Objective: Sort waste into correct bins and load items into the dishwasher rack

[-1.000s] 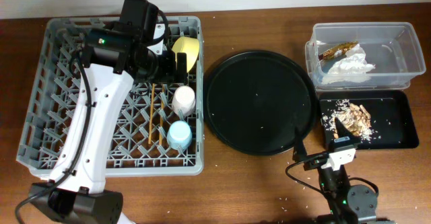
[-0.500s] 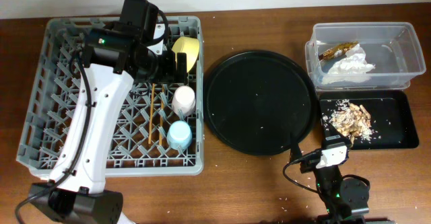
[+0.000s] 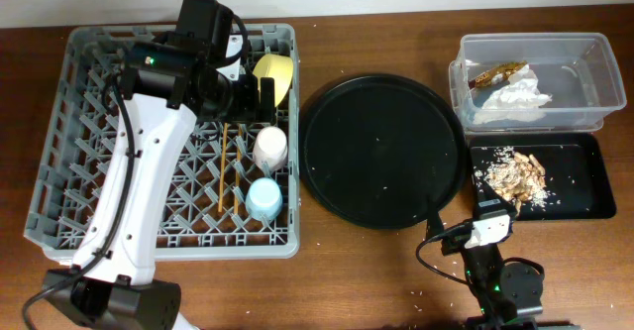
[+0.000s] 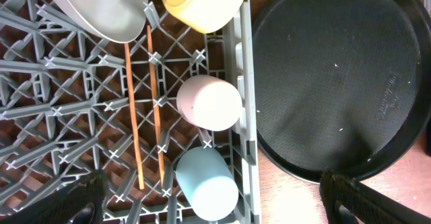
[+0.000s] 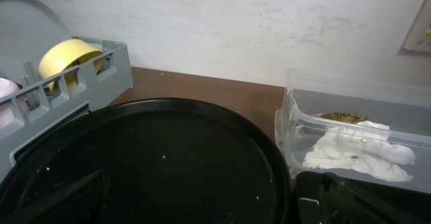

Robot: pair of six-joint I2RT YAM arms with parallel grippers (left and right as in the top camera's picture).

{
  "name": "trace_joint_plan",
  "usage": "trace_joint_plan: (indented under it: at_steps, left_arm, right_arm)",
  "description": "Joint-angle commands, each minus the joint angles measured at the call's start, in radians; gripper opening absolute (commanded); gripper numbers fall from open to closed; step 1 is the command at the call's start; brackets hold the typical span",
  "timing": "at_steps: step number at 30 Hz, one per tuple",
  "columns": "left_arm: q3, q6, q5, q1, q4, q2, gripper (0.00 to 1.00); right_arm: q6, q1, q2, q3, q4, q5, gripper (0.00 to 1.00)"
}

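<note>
The left tool, spread wide and empty, hangs over the square grey pegged plastic rack at the left, where a careless lift could clip the tilted yellow bowl or topple the small pink cup; the right tool is equally wide and empty.

Dark brown wooden table, matte, wood grain faintly visible. Behind its far edge stands an off-white wall, scuffed and lightly smudged in patches. At the wall's upper right is the corner of a cream-edged sheet or frame, too cropped to identify. Light soft and even.
</note>
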Motion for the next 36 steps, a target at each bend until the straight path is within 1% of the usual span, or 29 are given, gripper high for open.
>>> trace_joint_plan:
  at_steps: [1, 7, 13, 15, 16, 19, 20, 22, 28, 30, 34, 36]
  left_arm:
    - [0.007, 0.005, 0.011, -0.001, 0.001, 0.0, 0.99]
    - [0.007, 0.006, 0.01, -0.001, 0.002, 0.0, 0.99]
    - [-0.003, 0.006, -0.066, 0.0, 0.02, -0.005, 0.99]
    - [-0.03, 0.007, -0.113, -0.003, 0.123, -0.043, 0.99]
    - [-0.049, 0.023, -0.113, -0.003, 0.178, -0.066, 0.99]
    - [-0.146, 0.111, -0.113, -0.003, 0.38, -0.169, 0.99]
    - [-0.217, 0.147, -0.113, -0.003, 0.472, -0.232, 0.99]
    - [-0.33, 0.183, -0.11, 0.008, 0.577, -0.326, 0.99]
    - [-0.753, 0.188, -0.041, 0.115, 0.824, -0.637, 0.99]
    - [-0.911, 0.188, -0.038, 0.144, 0.916, -0.747, 0.99]
    - [-1.21, 0.19, -0.019, 0.202, 1.133, -0.962, 0.99]
    - [-1.379, 0.252, 0.052, 0.242, 1.258, -1.088, 0.99]
  right_arm:
    - [0.001, -0.002, -0.009, -0.005, -0.004, -0.01, 0.98]
    - [0.001, -0.002, -0.009, -0.005, -0.004, -0.01, 0.99]
    - [0.001, -0.002, -0.009, -0.005, -0.004, -0.01, 0.98]
    - [0.001, -0.002, -0.009, -0.005, -0.004, -0.01, 0.98]
    - [0.001, -0.002, -0.009, -0.005, -0.004, -0.01, 0.98]
    - [0.001, -0.002, -0.009, -0.005, -0.004, -0.01, 0.98]
    - [0.001, -0.002, -0.009, -0.005, -0.004, -0.01, 0.98]
    - [0.001, -0.002, -0.009, -0.005, -0.004, -0.01, 0.98]
    - [0.001, -0.002, -0.009, -0.005, -0.004, -0.01, 0.98]
    - [0.001, -0.002, -0.009, -0.005, -0.004, -0.01, 0.99]
    - [0.001, -0.002, -0.009, -0.005, -0.004, -0.01, 0.98]
    - [0.001, -0.002, -0.009, -0.005, -0.004, -0.01, 0.98]
